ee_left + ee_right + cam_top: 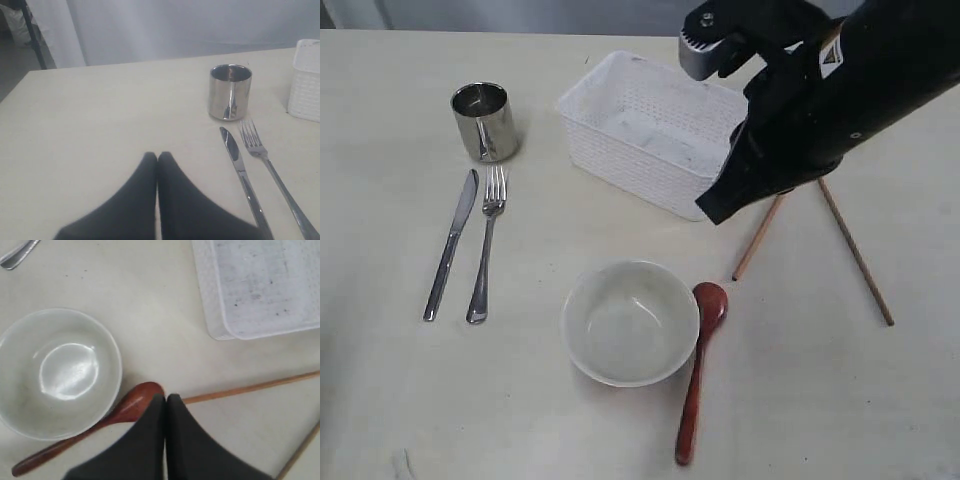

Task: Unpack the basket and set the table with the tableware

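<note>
Hovering closed right gripper (166, 399) between spoon (131, 408) and chopstick (250, 388).

White lattice basket (630, 165) set upright on a cream table (400, 400), shiny steel cup (485, 120) stood upright to its left, knife (450, 245) and fork (487, 245) laid side by side in front of the cup, pale bowl (630, 322) placed upright in front of the basket, reddish-brown spoon (700, 370) laid just beside its right rim, two wooden chopsticks (757, 240) splayed apart further right.
</note>
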Motion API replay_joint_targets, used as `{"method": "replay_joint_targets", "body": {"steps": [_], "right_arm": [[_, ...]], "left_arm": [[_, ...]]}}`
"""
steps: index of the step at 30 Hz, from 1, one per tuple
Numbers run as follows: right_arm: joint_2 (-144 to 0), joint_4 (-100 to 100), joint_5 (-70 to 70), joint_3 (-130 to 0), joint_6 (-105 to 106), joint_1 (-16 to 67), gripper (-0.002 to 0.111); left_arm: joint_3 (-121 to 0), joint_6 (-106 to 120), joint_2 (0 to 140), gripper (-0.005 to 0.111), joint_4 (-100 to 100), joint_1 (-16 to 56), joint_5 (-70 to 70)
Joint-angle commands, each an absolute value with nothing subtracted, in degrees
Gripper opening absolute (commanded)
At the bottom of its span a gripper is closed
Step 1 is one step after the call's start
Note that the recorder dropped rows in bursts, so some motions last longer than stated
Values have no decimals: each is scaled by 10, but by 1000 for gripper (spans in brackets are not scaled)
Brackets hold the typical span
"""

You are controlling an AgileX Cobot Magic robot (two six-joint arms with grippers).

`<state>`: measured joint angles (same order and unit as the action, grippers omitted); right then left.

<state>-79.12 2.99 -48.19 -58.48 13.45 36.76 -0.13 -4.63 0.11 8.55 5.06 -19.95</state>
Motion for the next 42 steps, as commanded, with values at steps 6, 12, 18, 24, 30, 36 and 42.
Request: {"method": "replay_joint_targets", "body": {"steps": [6,12,18,24,30,36,42], "right_arm": [[-791,-35,-556,-585,4,367,-1],[-791,82,-644,-563,4,369,-1],[-791,106,-536,-461,8,474,-1],[-868,120,-470,-440,8,552,-1],[-938,120,-385,-440,8,555,-1],[-964,124,-344,-454,8,555,-1],[-964,124,-346,-494,8,554,-1]], "left_arm": [[0,-48,0,0,88,54,-199],[0,-48,0,0,88,54,-199],[0,-48,0,0,88,54,-199],[0,-48,0,0,88,54,-199],[0,-48,0,0,88,54,-199],[0,-48,0,0,88,54,-199],[0,-48,0,0,88,54,-199]]}}
